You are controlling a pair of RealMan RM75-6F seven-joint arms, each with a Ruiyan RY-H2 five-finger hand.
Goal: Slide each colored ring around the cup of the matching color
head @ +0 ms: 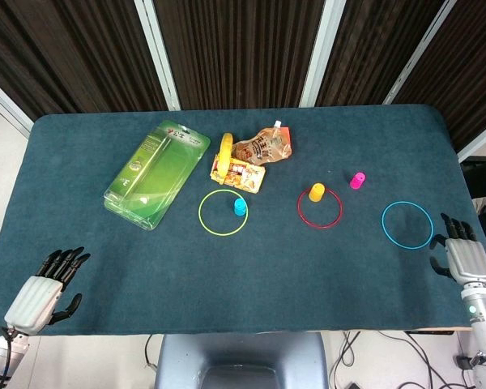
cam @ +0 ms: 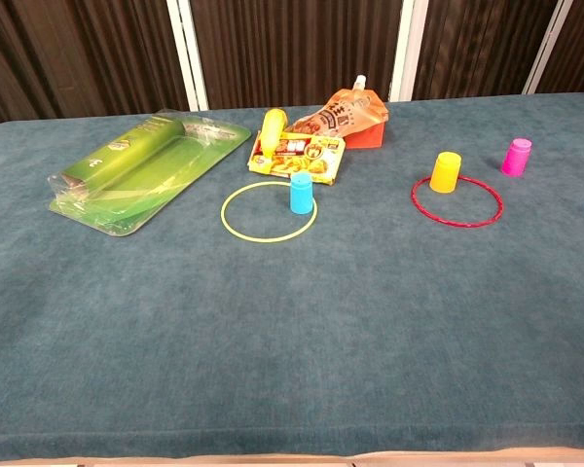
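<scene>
Mismatched throughout: yellow ring (head: 222, 212) lay around blue cup (head: 240, 207); red ring (head: 319, 207) held yellow cup (head: 316, 191) at its far rim; blue ring (head: 407, 224) lay empty; pink cup (head: 357, 180) stood unringed. Left hand (head: 43, 288) hovered above near left corner and right hand (head: 464, 256) was low beside blue ring, fingers spread, holding nothing. Best begun, by judgement, at blue ring: pressed flat on rim, dragged low across cloth, lifted over cups.
</scene>
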